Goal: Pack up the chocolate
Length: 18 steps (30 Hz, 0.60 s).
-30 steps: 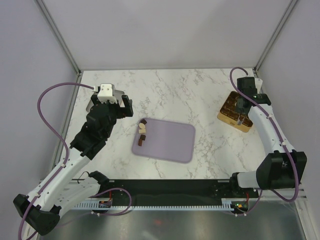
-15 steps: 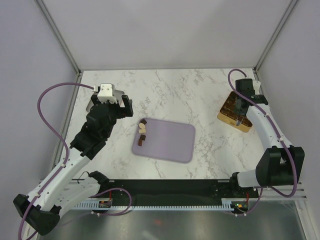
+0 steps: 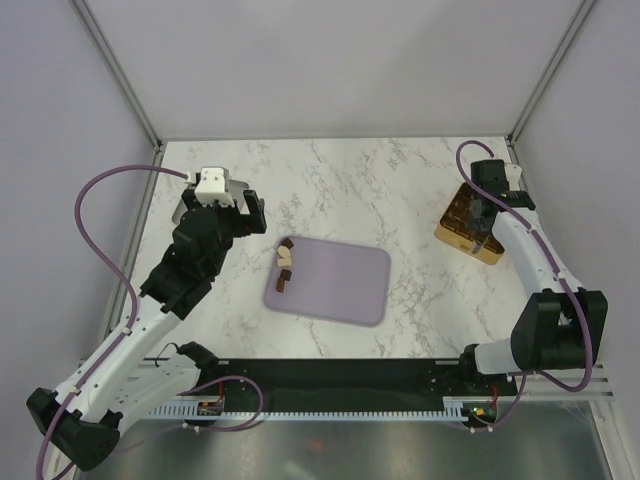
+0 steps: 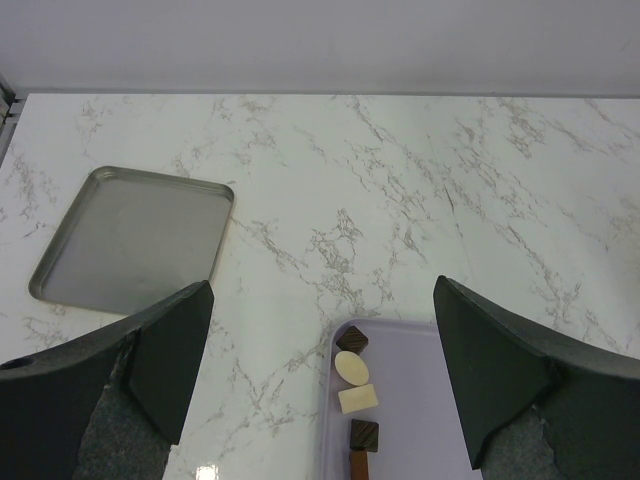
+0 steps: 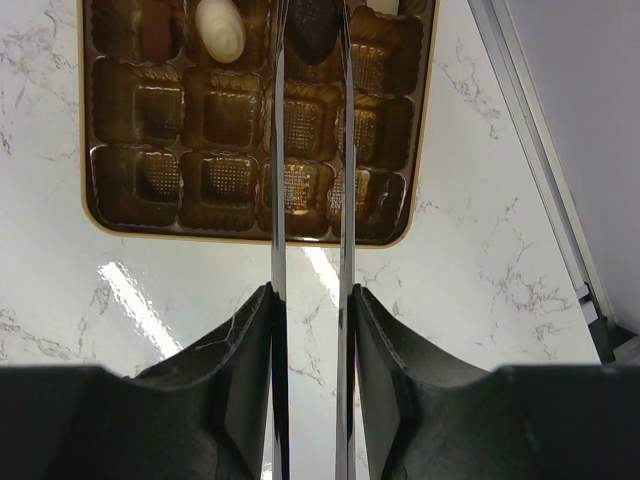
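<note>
right tool (image 5: 312, 292) pinching tongs (image 5: 278, 150) around dark chocolate (image 5: 312, 25), left tool (image 4: 320, 288) spread wide

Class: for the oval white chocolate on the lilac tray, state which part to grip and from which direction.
Probably from above, pinching its long flanks: the oval white chocolate lies flat, a dark square and a cream block crowding its ends.

Grey, probably steel tray (image 4: 130, 240) left of lilac tray (image 3: 340, 285)
</note>
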Tool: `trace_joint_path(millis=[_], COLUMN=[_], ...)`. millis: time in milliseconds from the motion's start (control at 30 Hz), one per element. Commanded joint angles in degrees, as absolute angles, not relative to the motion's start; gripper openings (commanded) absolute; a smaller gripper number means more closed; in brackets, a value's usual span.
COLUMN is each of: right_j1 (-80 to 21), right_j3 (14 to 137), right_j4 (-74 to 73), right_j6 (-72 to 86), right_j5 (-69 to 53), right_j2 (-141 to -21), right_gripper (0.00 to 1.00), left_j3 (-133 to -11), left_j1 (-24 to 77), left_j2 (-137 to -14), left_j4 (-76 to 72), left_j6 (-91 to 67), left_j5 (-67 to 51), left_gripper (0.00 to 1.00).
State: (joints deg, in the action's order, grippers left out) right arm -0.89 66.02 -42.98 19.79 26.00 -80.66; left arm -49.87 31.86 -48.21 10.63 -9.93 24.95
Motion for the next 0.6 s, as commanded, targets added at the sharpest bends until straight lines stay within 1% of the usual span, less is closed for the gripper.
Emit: trace_joint_path(millis=[0, 267, 567], right_j1=[-0.7, -0.62, -0.7], right_j3=[65.74, 65.74, 66.97], right_j4=[-41.13, -40.87, -41.22], right_j6=[20.65, 20.39, 20.13], right_j5=[28.21, 27.86, 27.42], right_j2=[-81.03, -80.77, -79.19], right_gripper=[0.42, 0.46, 0.48], left_j3=[-51.33, -51.42, -51.24], left_j1=[31.73, 31.73, 31.73], left_j2=[-47.72, -47.72, -47.64], left_j4=[9.05, 8.88, 8.79], left_j6=[-8.35, -8.26, -8.09], left_j5=[25.66, 25.66, 25.66], left_gripper=[1.0, 1.0, 1.0])
